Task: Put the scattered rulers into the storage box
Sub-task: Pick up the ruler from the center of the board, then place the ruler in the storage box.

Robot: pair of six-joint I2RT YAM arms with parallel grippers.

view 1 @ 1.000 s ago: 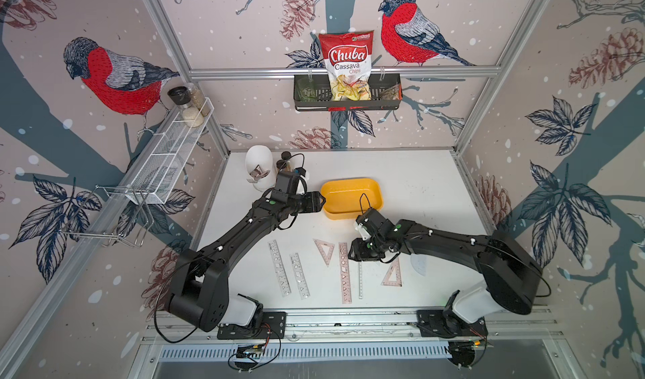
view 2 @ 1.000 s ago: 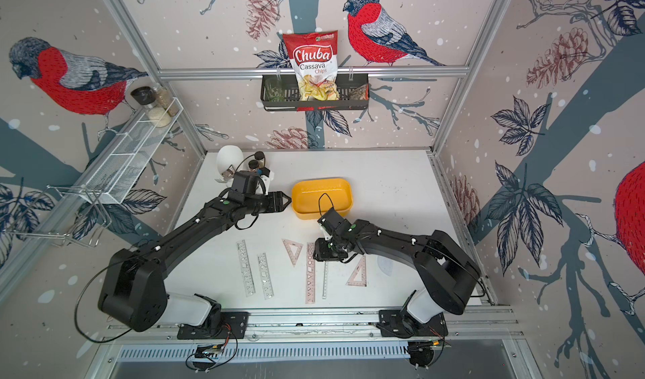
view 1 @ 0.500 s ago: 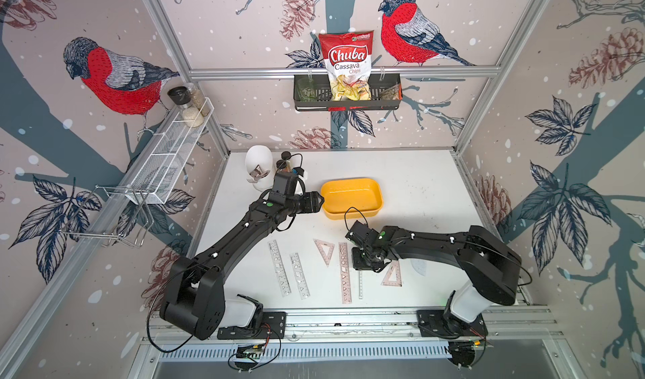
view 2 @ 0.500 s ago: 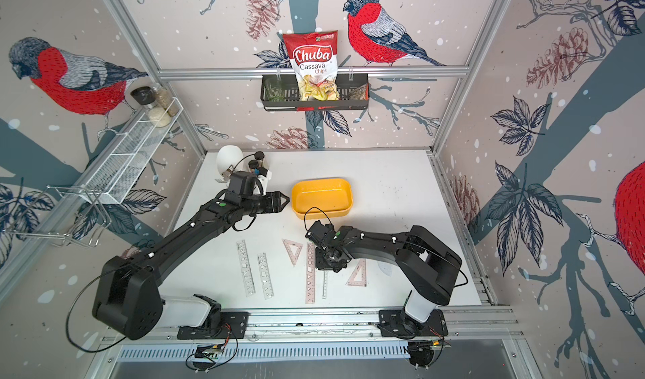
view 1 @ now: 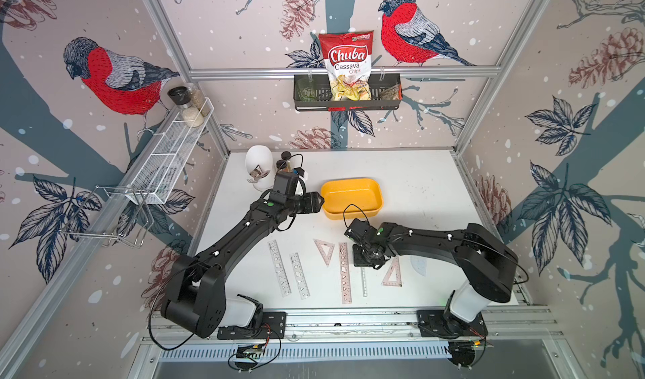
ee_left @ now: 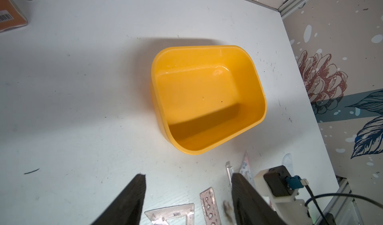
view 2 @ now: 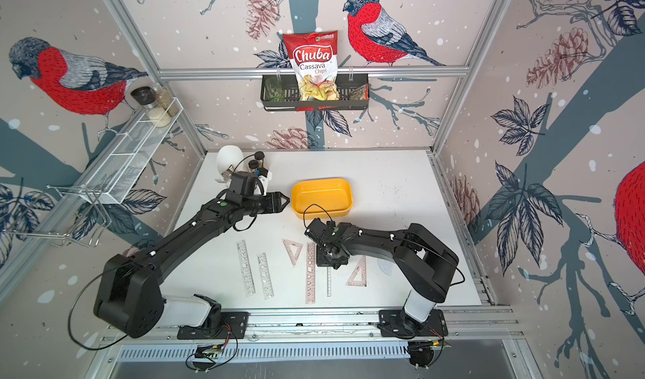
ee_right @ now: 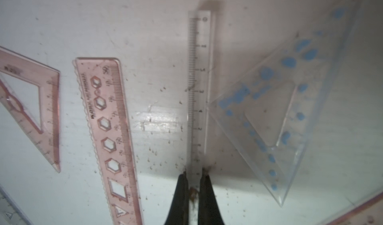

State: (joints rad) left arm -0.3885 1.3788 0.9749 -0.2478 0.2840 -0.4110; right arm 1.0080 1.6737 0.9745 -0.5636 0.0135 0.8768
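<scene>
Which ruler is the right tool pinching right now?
The narrow clear straight ruler: the right tool is shut on it near its middle. It lies between the long pink stencil ruler and the blue-spotted set square.

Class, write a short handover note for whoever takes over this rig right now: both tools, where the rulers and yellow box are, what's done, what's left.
Left tool: open, empty, beside the yellow box.
Right tool: shut near the middle of the thin clear ruler, which is tilted, its far end off the table.
Done: nothing stored; the box is empty.
Left: lift that ruler into the box, then the clear stencil rulers, pink triangle, long pink ruler, blue-dotted triangle and protractor near the table's front edge.
</scene>
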